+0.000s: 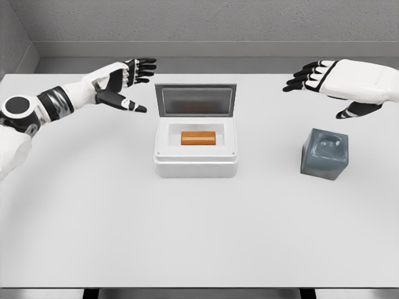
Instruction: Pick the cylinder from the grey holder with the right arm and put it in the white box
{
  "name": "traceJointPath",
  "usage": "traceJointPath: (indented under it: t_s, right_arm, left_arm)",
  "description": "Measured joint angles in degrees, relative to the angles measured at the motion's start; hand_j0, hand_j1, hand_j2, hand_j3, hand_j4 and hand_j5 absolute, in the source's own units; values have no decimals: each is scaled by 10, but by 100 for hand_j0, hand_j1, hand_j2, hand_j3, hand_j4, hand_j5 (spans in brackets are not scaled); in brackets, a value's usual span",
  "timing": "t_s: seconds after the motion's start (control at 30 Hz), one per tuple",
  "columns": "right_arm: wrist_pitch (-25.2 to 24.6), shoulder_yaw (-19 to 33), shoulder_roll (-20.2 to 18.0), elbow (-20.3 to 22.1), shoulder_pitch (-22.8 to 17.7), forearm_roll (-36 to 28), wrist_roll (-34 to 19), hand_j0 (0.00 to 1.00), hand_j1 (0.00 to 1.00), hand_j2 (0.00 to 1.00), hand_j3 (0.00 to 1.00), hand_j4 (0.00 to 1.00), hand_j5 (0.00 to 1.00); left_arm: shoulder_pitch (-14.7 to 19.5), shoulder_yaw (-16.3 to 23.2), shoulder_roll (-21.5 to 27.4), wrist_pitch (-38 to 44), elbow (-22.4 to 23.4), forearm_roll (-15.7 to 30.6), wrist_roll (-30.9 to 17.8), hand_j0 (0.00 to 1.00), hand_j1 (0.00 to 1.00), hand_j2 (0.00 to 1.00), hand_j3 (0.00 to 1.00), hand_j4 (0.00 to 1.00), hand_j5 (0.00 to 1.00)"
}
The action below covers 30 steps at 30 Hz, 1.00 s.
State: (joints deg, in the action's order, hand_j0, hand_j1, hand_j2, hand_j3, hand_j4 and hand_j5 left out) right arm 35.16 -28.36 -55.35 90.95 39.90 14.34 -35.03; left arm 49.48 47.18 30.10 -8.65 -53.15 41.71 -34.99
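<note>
An orange cylinder (198, 137) lies on its side inside the white box (197, 163), whose lid stands raised at the back. The grey holder (325, 153) sits on the table to the right of the box, with nothing showing in its top recess. My right hand (312, 84) hovers above and behind the holder, fingers spread and holding nothing. My left hand (128, 84) hangs at the left, behind and left of the box, also open and holding nothing.
The white table (199, 237) carries only the box and the holder. A grey wall (206, 25) runs behind its far edge.
</note>
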Motion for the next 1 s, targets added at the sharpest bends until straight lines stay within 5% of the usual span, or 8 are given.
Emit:
traceJointPath:
  t_s: [0.43,1.0]
  right_arm:
    - [0,-9,5,1,2,0,0,100,100,100,100,100,100]
    - [0,-14,6,1,1,0,0,100,100,100,100,100,100]
  left_arm:
    - [-2,-1,-25,4,-11,-11,0,100,100,100,100,100,100]
    - [-21,1,-2,2,-93,-9,0,100,100,100,100,100,100]
